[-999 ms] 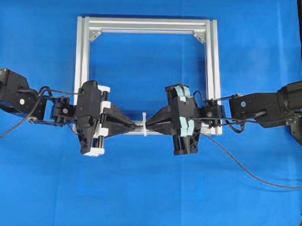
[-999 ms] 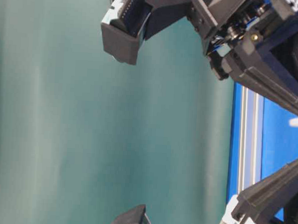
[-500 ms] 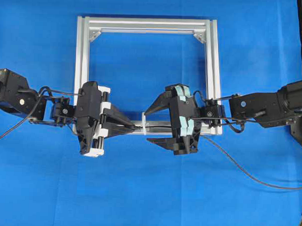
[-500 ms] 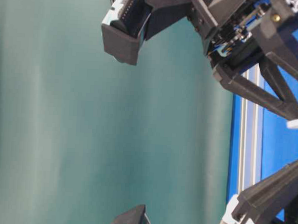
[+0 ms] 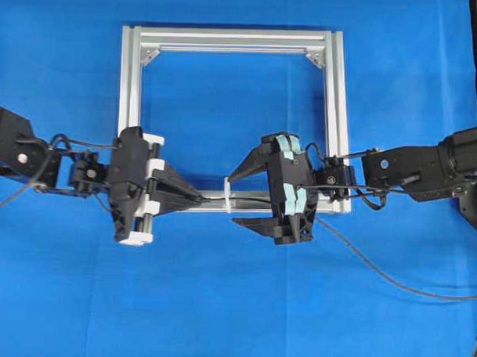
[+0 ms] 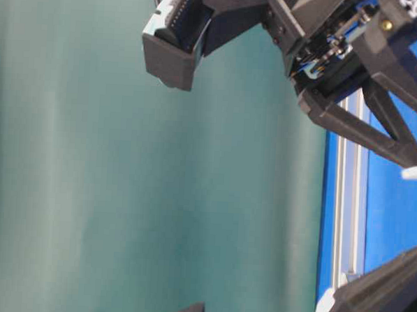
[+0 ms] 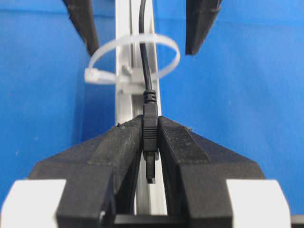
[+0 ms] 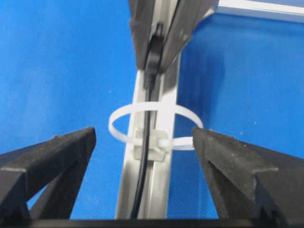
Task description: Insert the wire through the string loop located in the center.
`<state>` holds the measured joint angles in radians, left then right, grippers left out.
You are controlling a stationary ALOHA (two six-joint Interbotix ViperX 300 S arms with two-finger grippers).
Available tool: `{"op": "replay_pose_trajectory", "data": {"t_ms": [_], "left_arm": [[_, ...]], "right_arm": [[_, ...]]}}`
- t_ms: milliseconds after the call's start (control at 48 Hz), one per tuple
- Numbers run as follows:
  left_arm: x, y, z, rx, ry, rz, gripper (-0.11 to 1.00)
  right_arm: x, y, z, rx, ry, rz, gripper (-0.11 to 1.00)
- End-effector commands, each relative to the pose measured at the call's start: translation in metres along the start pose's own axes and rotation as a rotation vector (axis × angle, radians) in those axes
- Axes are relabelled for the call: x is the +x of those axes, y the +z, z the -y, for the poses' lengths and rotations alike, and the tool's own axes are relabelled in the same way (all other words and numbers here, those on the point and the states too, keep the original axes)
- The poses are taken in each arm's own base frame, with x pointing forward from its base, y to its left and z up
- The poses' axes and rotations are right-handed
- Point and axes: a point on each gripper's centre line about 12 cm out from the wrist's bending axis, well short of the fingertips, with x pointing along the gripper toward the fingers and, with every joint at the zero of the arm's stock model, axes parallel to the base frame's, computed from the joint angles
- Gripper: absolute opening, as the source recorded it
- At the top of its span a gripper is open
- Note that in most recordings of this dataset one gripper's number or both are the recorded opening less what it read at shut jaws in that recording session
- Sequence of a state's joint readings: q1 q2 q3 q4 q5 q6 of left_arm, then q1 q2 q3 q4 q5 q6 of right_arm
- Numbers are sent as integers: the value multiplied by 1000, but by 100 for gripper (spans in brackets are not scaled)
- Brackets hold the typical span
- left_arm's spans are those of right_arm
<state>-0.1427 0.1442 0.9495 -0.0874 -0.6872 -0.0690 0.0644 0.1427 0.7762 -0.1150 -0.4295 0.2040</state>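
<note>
Blue cloth lies under the frame (image 5: 334, 119). At its near rail, the wire (image 7: 144, 57) runs through the string loop (image 7: 135, 59); left gripper (image 7: 150, 137) clamps its plug, right gripper (image 8: 142, 156) gapes. Next, probably draw it further through.

Overhead looks down; wrist views face each other, sharing string loop (image 7: 135, 59).

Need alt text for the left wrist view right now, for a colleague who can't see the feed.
The left gripper is shut on the wire's black connector plug, with the cable running away through the white string loop mounted on the silver aluminium rail. Beyond the loop, the right gripper's two dark fingers stand apart on either side, over the blue table.
</note>
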Motion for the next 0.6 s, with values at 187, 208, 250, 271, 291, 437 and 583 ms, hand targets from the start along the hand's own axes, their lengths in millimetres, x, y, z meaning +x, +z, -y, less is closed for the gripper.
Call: {"op": "replay_pose_trajectory", "data": {"t_ms": [187, 208, 250, 271, 291, 437, 583], "left_arm": [[-49, 0, -2, -10, -7, 25, 8], [-52, -1, -2, -9, -9, 27, 8], [-59, -3, -2, -8, -10, 25, 8], [-62, -4, -2, -8, -11, 25, 8], [-65, -5, -2, -7, -12, 22, 8], [-86, -13, -3, -13, -15, 18, 8], [-104, -21, -3, -33, -23, 0, 8]], "right_arm": [[-2, 11, 1, -2, 0, 32, 94], [-2, 11, 1, -2, 0, 32, 94], [-2, 11, 0, -4, 1, 32, 94], [-2, 11, 0, -4, 1, 32, 94], [-2, 10, 1, -2, 0, 31, 94], [-2, 11, 0, -4, 1, 32, 94], [-2, 10, 0, -4, 0, 31, 94]]}}
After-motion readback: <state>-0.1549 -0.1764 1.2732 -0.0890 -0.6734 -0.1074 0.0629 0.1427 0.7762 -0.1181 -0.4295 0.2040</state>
